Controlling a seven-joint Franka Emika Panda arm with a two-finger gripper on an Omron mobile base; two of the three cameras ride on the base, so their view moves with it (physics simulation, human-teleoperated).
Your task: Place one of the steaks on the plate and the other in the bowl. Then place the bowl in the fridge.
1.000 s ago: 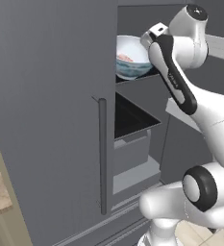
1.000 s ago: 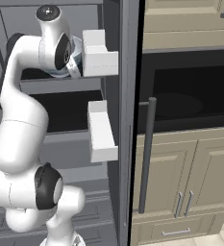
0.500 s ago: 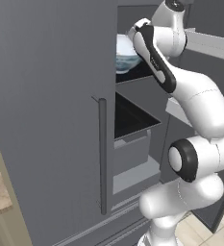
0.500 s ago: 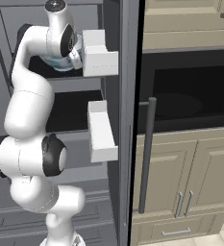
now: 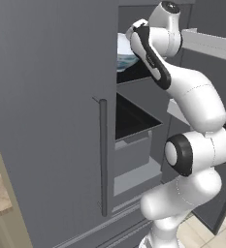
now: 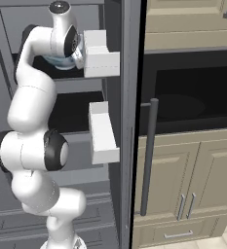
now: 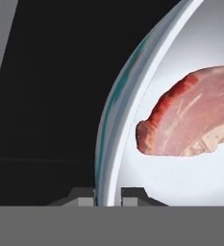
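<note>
My gripper [image 7: 107, 194] is shut on the rim of the bowl [image 7: 118, 120], one fingertip on each side of its wall. The bowl is white inside with a light blue outside, and one pink-red steak [image 7: 190, 120] lies flat in it. In the left base view the bowl [image 5: 124, 58] sits at the level of the upper shelf inside the open fridge [image 5: 51, 97], partly hidden by my forearm. The right base view shows the bowl [image 6: 56, 62] behind my wrist. The plate is out of view.
The fridge's right door stands open, its white door bins [image 6: 103, 61] close beside my hand. A dark drawer [image 5: 134, 121] lies below the shelf. The left fridge door with its long handle [image 5: 103, 155] is closed. A dark-glass wall oven [image 6: 188, 92] stands to the right.
The arm has reached further into the fridge, carrying the bowl inward along the upper shelf. Its elbow has swung up. The grip on the rim is unchanged.
</note>
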